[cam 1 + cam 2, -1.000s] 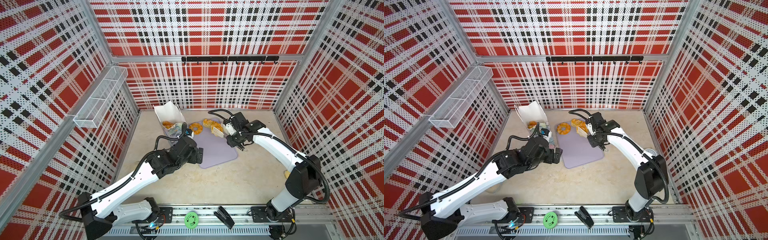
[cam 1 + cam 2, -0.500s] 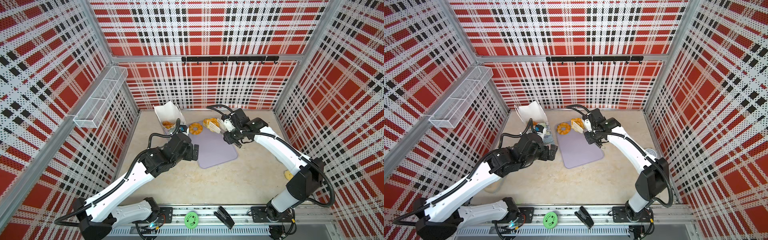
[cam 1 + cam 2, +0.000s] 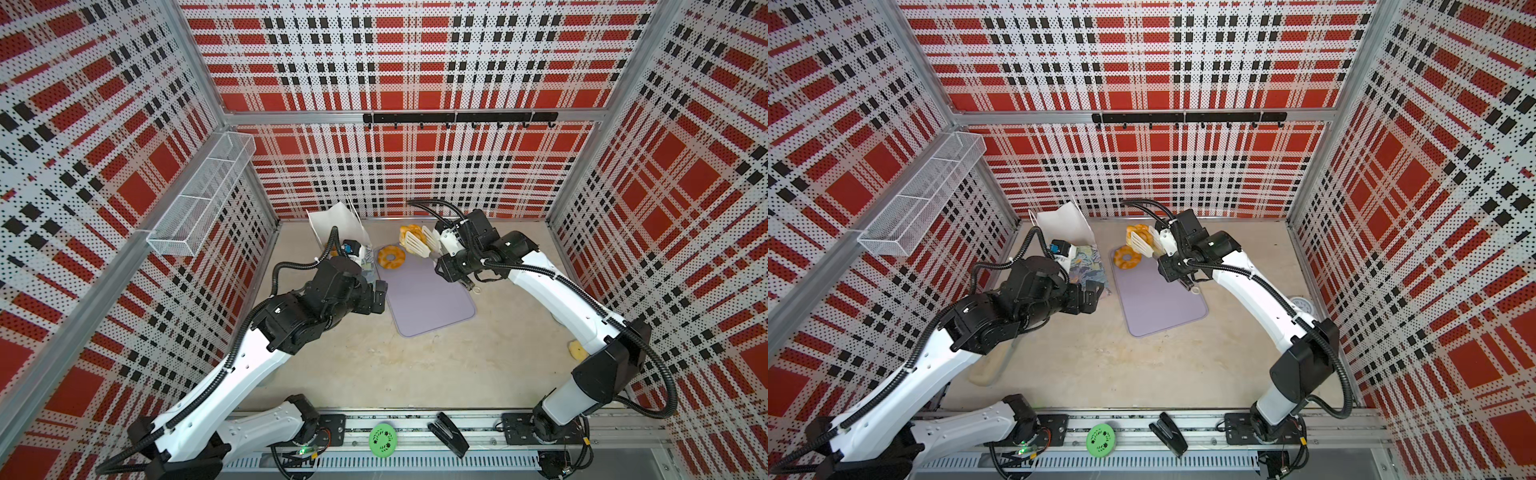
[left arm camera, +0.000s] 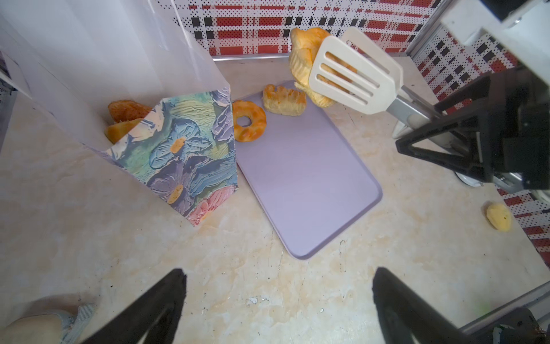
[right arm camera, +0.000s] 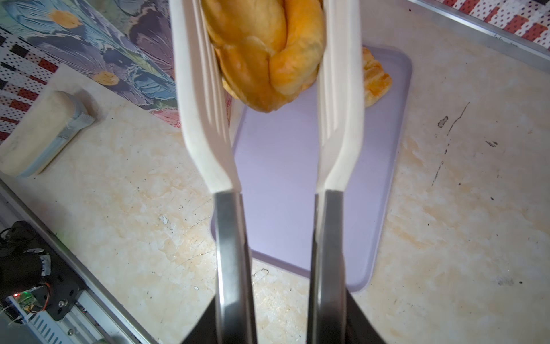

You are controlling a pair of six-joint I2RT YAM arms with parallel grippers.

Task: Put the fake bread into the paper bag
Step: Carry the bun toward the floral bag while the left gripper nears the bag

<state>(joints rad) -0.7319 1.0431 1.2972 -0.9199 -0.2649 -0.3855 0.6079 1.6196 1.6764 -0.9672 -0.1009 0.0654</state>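
Partway there! The paper bag [image 3: 328, 218], upper centre in both top views, stands open with at least two pastries [image 4: 126, 114] inside. Just beside it, the lilac tray [image 3: 432, 299] holds a ring doughnut [image 3: 390, 257] and a ridged piece [image 4: 284, 99]. The right gripper [image 5: 279, 327] squeezes tongs [image 3: 417, 245], their blades clamped on a twisted pastry [image 5: 268, 50] held above the tray's far end. Meanwhile the left gripper [image 4: 276, 306] gapes empty. A stray bun [image 3: 577, 350] waits far right.
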